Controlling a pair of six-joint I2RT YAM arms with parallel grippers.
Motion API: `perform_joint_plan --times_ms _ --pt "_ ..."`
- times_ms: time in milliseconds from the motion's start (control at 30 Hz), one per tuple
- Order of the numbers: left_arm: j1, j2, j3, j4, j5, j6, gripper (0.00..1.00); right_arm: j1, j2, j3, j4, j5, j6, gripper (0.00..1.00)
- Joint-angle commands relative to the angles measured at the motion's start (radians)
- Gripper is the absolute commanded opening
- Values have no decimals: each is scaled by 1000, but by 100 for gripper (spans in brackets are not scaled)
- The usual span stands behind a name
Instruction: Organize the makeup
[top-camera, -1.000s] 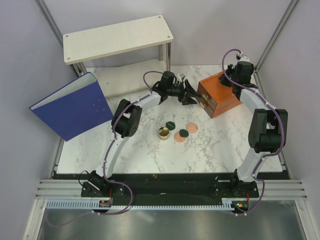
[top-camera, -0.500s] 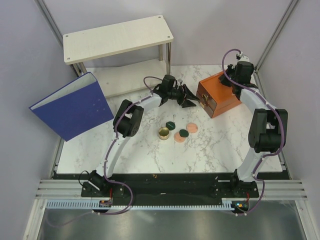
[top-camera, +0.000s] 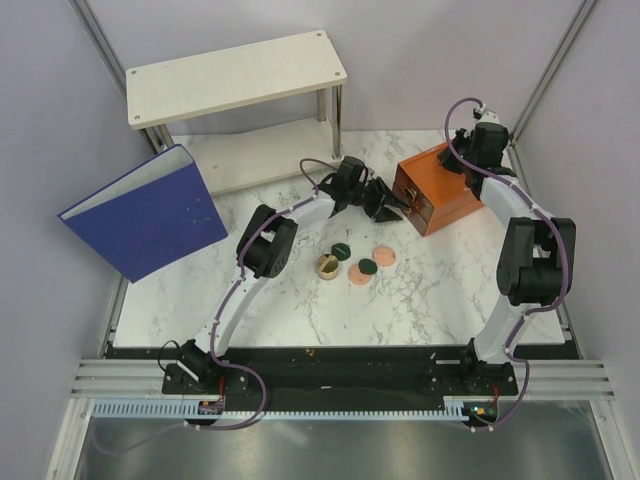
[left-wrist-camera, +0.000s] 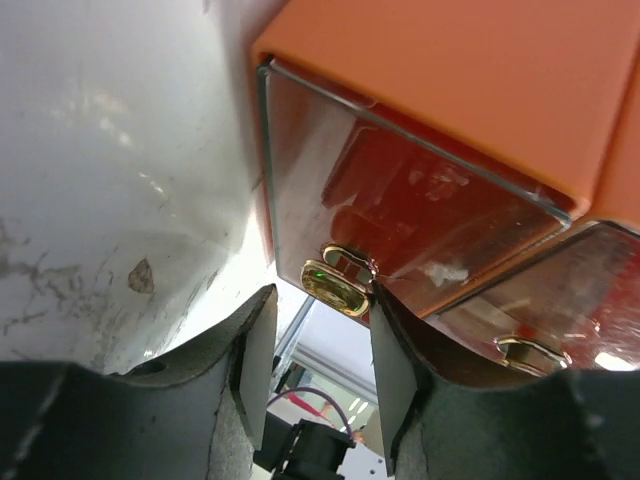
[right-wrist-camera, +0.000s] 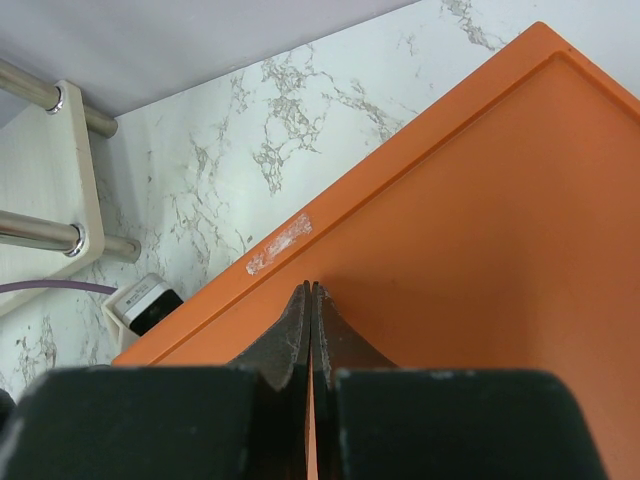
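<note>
Marble-look white tabletop (top-camera: 440, 290), and the orange plastic box with clear-fronted drawers (top-camera: 440, 185) is the anchor for everything. The left gripper (left-wrist-camera: 318, 340) is right up at the box's drawer face, fingers spread either side of the little gold drawer pull (left-wrist-camera: 335, 285), not pinching it yet. The right gripper (right-wrist-camera: 310, 305) sits on the box's lid, fingers pressed together on nothing; looks like it's bracing the box.

The makeup lies loose on the box's drawer side, a bit apart from it: round gold jar (top-camera: 327, 265), two dark green discs (top-camera: 342, 249), two peach-pink discs (top-camera: 384, 256).

So I'd say we're at the drawer-opening step. Next up is closing on that pull and tugging straight out.
</note>
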Motion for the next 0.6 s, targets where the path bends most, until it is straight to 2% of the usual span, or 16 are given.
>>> perform_joint_plan --times_ms 0,200,367,433,567 --pt "-6 4 66 -139 -39 58 47 5 139 -99 -392 19 -28 0" --pt "-5 15 85 -210 -64 95 40 5 137 -105 -392 18 -27 0" --pt "-2 11 143 -368 -116 179 29 6 134 -107 -392 16 -30 0" --pt "5 0 129 -422 -121 195 25 6 136 -107 -392 16 -30 0" --pt "20 -41 79 -482 -139 225 24 5 133 -108 -392 16 -28 0"
